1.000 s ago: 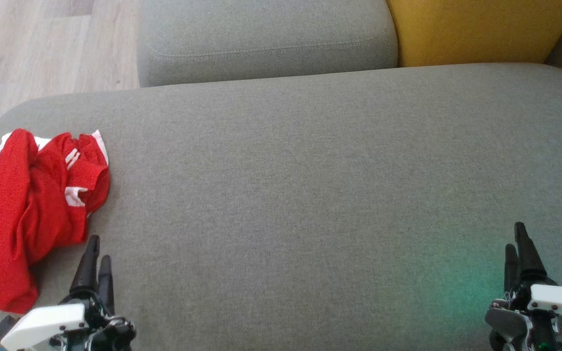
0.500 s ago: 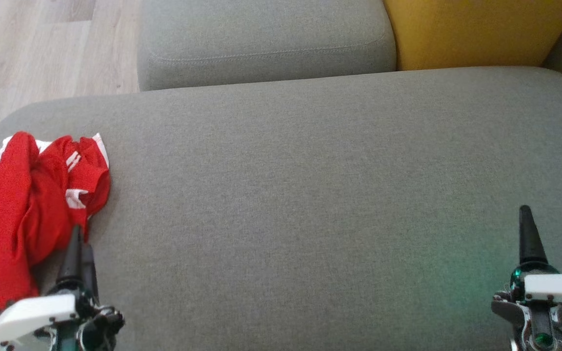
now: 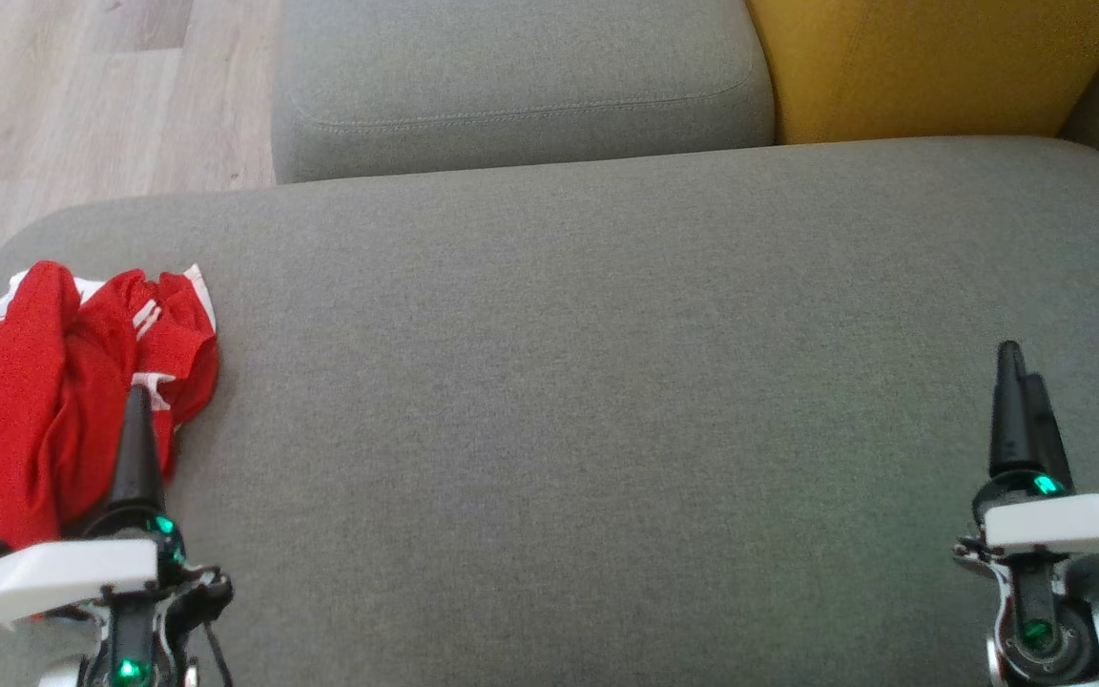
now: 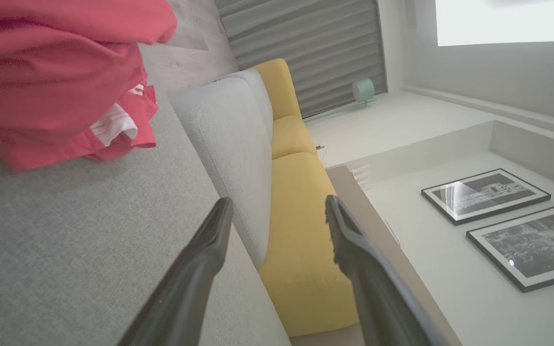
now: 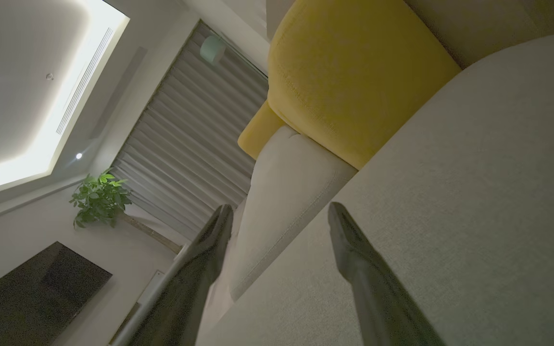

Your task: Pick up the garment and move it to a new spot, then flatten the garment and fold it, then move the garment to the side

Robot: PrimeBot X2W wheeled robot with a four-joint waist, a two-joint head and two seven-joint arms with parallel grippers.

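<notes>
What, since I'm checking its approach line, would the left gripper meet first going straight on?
Probably the grey cushion or the yellow cushion beside it, both framed by the left gripper's open jaws; the garment lies off that line. Depth is unclear.

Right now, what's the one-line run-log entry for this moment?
stage: pickup not yet done | garment: red, crumpled, left end of grey seat | left fingers: open, beside garment | right fingers: open, empty
</notes>
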